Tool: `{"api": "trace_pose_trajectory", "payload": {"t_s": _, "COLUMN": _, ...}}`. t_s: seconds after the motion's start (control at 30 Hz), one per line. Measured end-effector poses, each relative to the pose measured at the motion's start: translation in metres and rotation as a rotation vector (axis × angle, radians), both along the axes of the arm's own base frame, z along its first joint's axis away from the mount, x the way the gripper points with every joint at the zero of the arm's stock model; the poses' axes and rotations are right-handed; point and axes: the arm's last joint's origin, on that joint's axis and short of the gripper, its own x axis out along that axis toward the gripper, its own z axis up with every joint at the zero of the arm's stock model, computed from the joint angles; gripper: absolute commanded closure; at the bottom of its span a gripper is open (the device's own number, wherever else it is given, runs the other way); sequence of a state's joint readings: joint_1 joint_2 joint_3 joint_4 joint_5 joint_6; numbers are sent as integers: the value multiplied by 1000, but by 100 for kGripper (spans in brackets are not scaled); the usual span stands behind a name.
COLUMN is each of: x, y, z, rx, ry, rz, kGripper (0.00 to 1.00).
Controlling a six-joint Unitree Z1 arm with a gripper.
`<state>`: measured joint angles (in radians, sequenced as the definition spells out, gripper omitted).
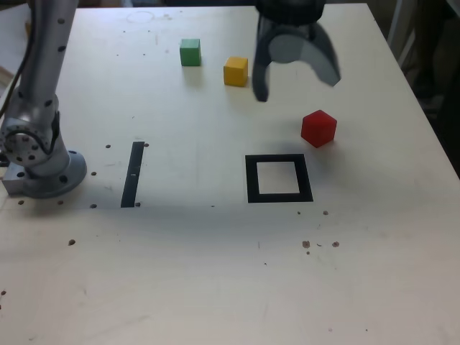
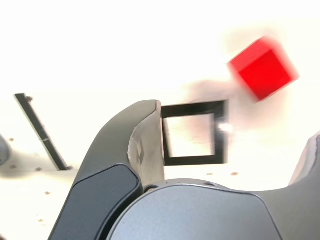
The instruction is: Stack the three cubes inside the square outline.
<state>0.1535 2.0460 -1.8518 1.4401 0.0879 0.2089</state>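
Observation:
Three cubes lie apart on the pale table. The green cube (image 1: 190, 52) and the yellow cube (image 1: 236, 71) sit at the back. The red cube (image 1: 318, 128) rests nearer, turned corner-on, just behind the square outline (image 1: 279, 195) and a little to the exterior view's right of it. My gripper (image 1: 297, 86) hangs open and empty above the table, behind the red cube and to the exterior view's right of the yellow one. In the wrist view the red cube (image 2: 262, 67), blurred, and the square outline (image 2: 192, 161) show between my spread fingers (image 2: 145, 145); my gripper (image 2: 237, 120) holds nothing.
A narrow black strip (image 1: 133, 174) lies to the exterior view's left of the outline, also seen in the wrist view as a strip (image 2: 40, 132). The arm's base (image 1: 39, 162) is bolted at the table's left edge. Small dark specks dot the tabletop.

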Motion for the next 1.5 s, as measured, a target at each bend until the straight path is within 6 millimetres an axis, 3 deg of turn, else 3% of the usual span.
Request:
{"api": "trace_pose_trajectory", "payload": {"t_s": 0.47, "x": 20, "y": 9, "z": 6, "rx": -40, "ry": -38, "rz": 380, "kGripper": 3}}
{"api": "trace_pose_trajectory", "payload": {"t_s": 0.67, "x": 43, "y": 10, "z": -21, "rx": -42, "ry": 0, "rz": 477, "kGripper": 3}}
{"api": "trace_pose_trajectory", "payload": {"t_s": 0.9, "x": 56, "y": 14, "z": -52, "rx": -12, "ry": 46, "rz": 529, "kGripper": 3}}
{"api": "trace_pose_trajectory", "payload": {"t_s": 1.5, "x": 63, "y": 17, "z": -83, "rx": -42, "ry": 67, "rz": 587, "kGripper": 16}}
